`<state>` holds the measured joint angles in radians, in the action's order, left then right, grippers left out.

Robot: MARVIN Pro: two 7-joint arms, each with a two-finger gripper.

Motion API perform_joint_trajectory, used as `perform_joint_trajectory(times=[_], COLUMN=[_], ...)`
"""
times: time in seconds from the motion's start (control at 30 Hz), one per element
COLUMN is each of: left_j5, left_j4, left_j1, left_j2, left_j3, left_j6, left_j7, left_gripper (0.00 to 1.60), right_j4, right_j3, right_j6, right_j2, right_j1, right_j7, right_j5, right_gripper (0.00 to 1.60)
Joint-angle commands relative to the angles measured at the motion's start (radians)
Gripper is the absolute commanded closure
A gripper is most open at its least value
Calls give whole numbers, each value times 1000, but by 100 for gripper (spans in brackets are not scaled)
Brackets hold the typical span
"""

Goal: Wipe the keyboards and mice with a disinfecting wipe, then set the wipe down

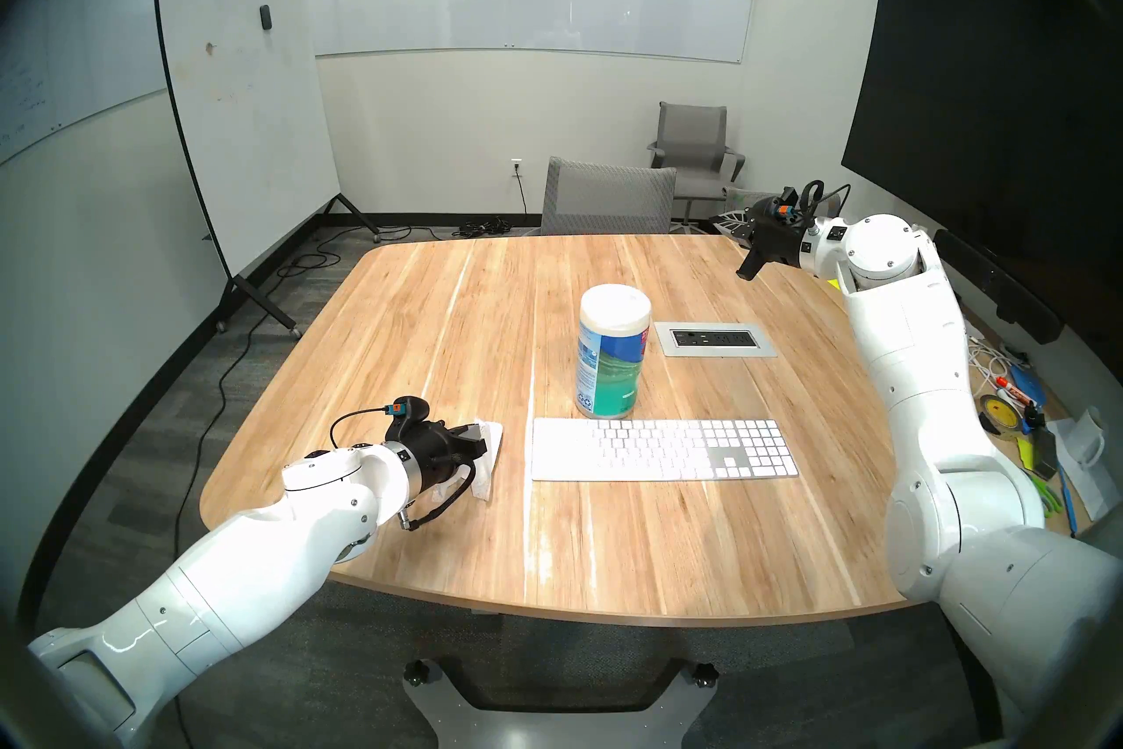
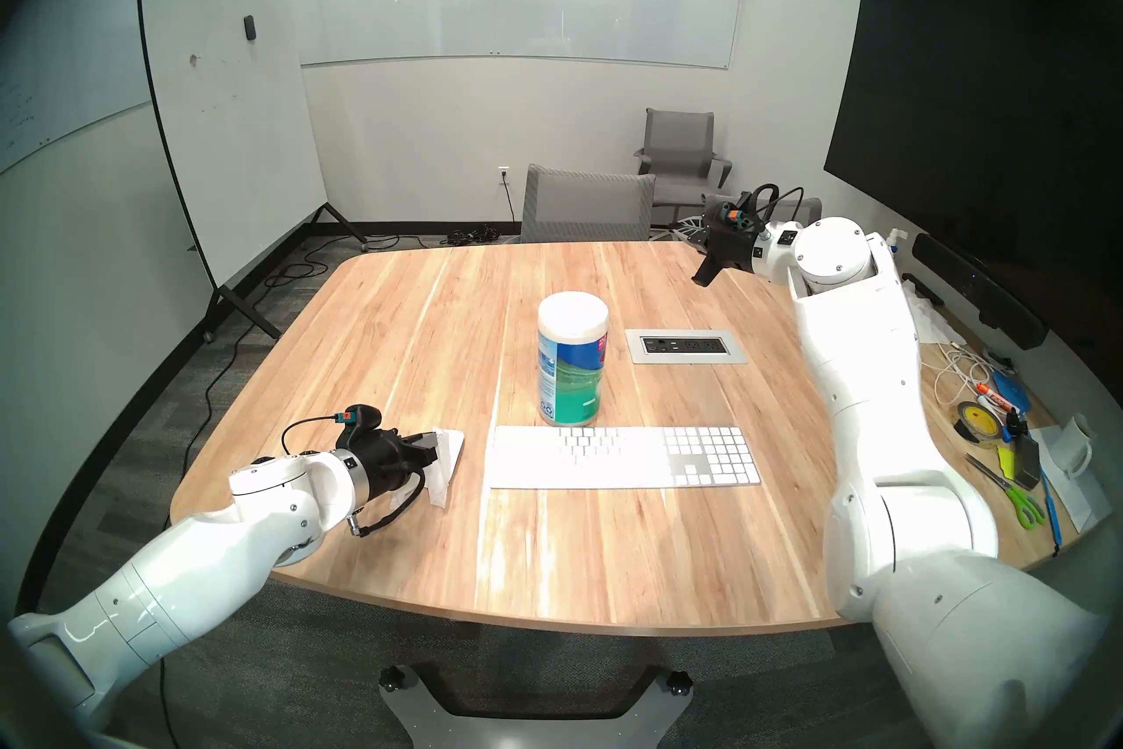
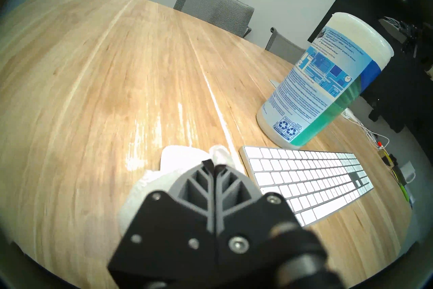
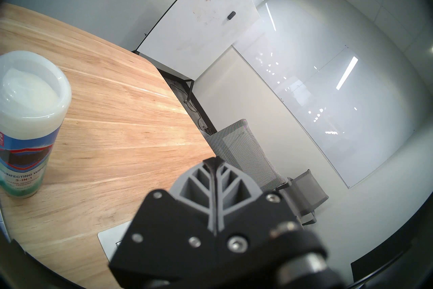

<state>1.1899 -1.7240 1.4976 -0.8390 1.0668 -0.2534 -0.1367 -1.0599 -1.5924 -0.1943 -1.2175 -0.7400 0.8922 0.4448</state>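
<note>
The white keyboard (image 1: 662, 450) (image 3: 304, 178) lies flat near the table's front, right of centre. Left of it, the white disinfecting wipe (image 1: 491, 462) (image 3: 140, 187) lies bunched on the wood under my left gripper (image 1: 483, 447) (image 3: 213, 164). That gripper is shut, and a bit of the wipe pokes out at its tips. A smooth white hump just past the tips may be the mouse or a fold; I cannot tell. My right gripper (image 1: 746, 270) (image 4: 214, 160) is shut and empty, raised above the table's far right corner.
A tall blue-green wipe canister (image 1: 611, 359) (image 3: 328, 84) stands right behind the keyboard. A power outlet panel (image 1: 714, 338) is set into the table beyond it. Tape, scissors, cables and a mug (image 1: 1009, 413) crowd the right edge. A grey chair (image 1: 607, 200) stands at the far side.
</note>
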Motion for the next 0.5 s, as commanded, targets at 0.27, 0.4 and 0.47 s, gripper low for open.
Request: perform_joint_trajectory(times=[0.27,0.4,0.47], left_j5=[4,1,1], left_j4=[32,45,51], left_j1=[33,38,40], left_j2=[-21,-24,-25], left_j3=[6,6,7], left_j6=[53,62,67], left_j7=[36,47,52], left_gripper=[160,160,160], right_j4=[-19,-19,-19], right_j3=[-2,-2,-2], right_j6=[2,2,2], right_j2=[-2,-2,-2], right_j1=[26,26,26], right_j7=[-1,-1,-1], right_j5=[-3,-3,-3], right_gripper=[160,160,160])
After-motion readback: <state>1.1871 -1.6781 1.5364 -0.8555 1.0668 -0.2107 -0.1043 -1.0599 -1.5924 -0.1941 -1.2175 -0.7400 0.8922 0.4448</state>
